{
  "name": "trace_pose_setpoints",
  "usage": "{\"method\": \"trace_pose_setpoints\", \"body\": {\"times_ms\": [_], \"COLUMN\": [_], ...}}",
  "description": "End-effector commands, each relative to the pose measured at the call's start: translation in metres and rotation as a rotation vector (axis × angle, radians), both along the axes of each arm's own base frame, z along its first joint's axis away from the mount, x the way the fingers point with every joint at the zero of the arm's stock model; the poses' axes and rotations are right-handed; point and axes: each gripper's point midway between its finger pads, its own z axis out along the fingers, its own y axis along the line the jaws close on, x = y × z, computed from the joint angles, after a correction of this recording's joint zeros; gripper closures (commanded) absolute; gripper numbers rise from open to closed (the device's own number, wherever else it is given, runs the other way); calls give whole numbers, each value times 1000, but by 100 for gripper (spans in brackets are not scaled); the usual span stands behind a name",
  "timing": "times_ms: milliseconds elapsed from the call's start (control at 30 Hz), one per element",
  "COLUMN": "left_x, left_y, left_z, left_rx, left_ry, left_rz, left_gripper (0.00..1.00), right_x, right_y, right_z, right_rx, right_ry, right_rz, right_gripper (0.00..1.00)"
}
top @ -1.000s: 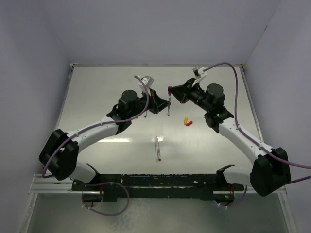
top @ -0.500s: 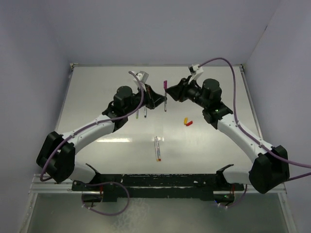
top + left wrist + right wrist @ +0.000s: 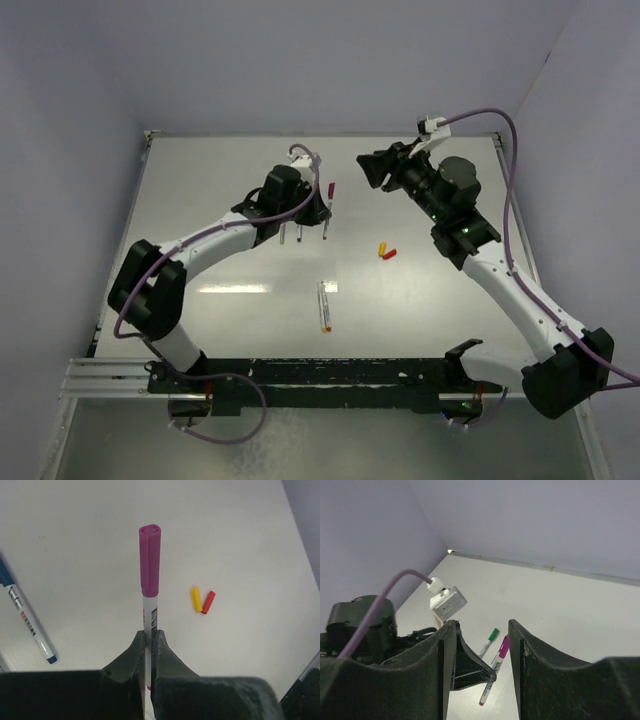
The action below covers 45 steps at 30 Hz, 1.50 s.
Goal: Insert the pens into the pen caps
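One magenta cap point(image 3: 150, 560) now tops the left claw's point(image 3: 149, 639) pen point(image 3: 150, 611).

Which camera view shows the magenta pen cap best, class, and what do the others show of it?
Left wrist: the magenta cap stands large and sharp, seated on the pen that the left gripper clamps. Top external shows the cap only as a tiny fleck; right wrist shows the cap small and distant.

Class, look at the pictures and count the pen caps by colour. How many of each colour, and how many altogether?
Magenta plastic cap, fitted on the thin white pen in the left gripper: 1
Green plastic cap, fitted: 1
Blue plastic cap, fitted: 1
Yellow plastic cap, loose: 1
Red plastic cap, loose: 1
Total: 5
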Motion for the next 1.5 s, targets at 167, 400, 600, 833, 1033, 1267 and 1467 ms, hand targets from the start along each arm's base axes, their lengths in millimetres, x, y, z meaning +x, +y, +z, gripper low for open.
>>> {"method": "trace_pose_setpoints", "body": {"times_ms": [167, 400, 600, 833, 1033, 1267, 1467], "left_x": [46, 70, 82, 87, 85, 85, 91], "left_y": [28, 43, 39, 34, 36, 35, 29], "left_z": [-75, -101, -108, -122, -132, -132, -107], "left_rx": [352, 476, 493, 500, 513, 506, 466], "left_ry": [148, 179, 181, 211, 234, 237, 186], "left_rz": [182, 308, 330, 329, 338, 338, 327], "left_gripper": [100, 97, 93, 87, 83, 74, 71], "right_x": [-1, -7, -12, -14, -14, -13, -13], "right_y": [-32, -37, -35, -35, -33, -33, -36], "right_z": [-34, -50, -77, -85, -90, -92, -97], "right_rx": [-86, -100, -126, -121, -128, -127, -122], "right_ry": [101, 145, 204, 225, 240, 238, 246], "right_rz": [-162, -170, -153, -147, -140, -143, -162], "right_gripper": [52, 53, 53, 54, 60, 50, 45]}}
